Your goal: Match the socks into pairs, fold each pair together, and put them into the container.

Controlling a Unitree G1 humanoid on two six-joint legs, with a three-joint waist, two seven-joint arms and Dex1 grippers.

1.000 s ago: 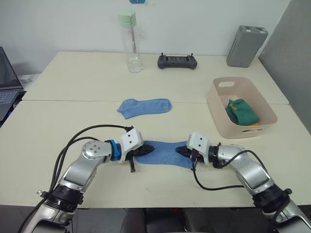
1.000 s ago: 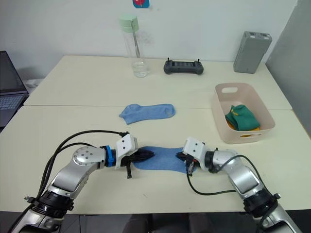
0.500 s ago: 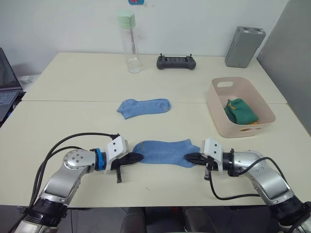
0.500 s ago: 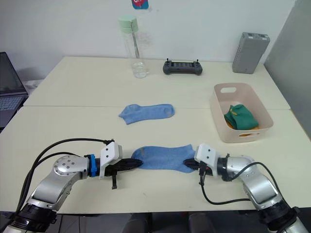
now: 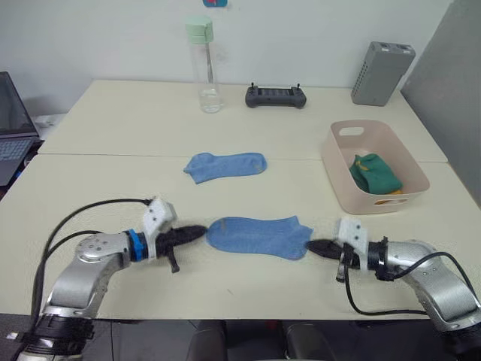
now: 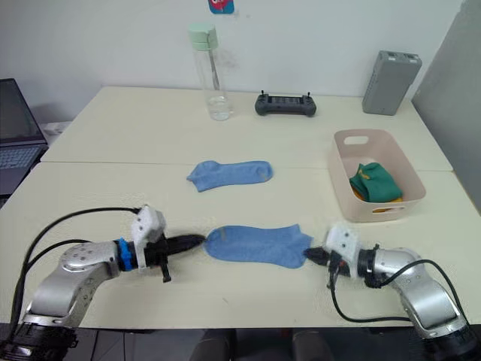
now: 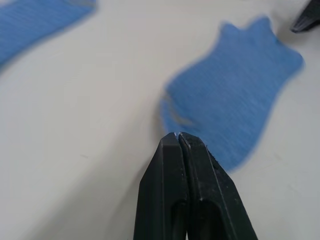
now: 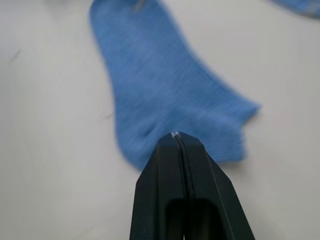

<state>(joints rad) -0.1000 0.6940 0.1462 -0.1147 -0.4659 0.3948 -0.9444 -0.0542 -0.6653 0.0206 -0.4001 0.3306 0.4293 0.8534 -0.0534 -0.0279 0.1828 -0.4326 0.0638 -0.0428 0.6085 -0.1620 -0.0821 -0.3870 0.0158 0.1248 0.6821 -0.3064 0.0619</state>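
Light blue sock (image 5: 258,236) flat, stretched out; both end effectors (image 5: 197,232) (image 5: 316,246) closed, empty, at its ends.

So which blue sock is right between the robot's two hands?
The near blue sock, lying flat between the left hand and the right hand. The other blue sock lies farther back, toward the bottle.

Two light blue socks lie flat on the bench, the near sock (image 5: 259,236) well apart from the far sock (image 5: 225,165). The pink container (image 5: 340,172) holds a folded green pair (image 5: 373,173) over yellow.
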